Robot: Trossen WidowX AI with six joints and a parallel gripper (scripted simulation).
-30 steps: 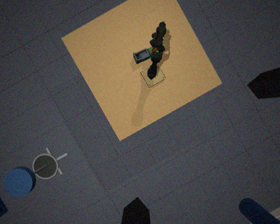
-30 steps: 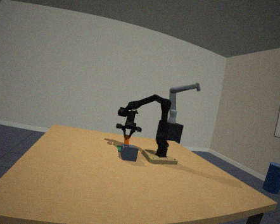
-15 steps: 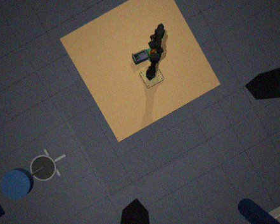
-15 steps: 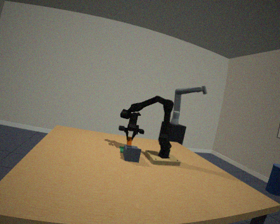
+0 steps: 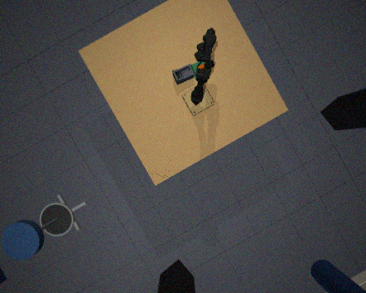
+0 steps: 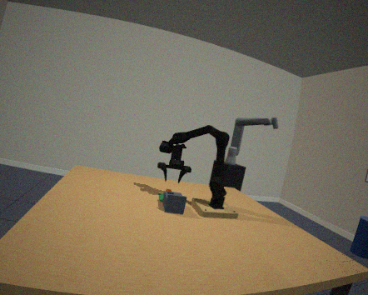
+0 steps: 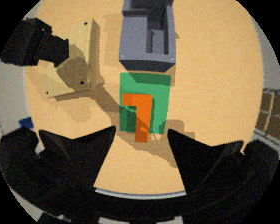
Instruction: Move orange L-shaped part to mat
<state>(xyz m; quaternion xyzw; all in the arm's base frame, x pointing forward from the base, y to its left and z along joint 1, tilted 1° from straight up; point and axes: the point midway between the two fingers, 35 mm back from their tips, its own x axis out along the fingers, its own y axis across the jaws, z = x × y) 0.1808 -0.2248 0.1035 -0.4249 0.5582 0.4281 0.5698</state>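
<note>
Wrist shows the orange part's (image 7: 144, 114) L-shape (top mostly hides it).

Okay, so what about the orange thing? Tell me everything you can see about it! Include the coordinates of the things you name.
The orange piece (image 5: 201, 65) (image 6: 168, 191) (image 7: 144, 111) is shaped like an L, with a long leg and a short foot. It is one plain color and looks smooth, maybe plastic. It seems to lie flat on the green mat (image 5: 195, 69) (image 6: 161, 197) (image 7: 160, 90), with the tip of its long leg poking past the mat's edge. It is outside the grey tray, and the open gripper above isn't touching it.
</note>
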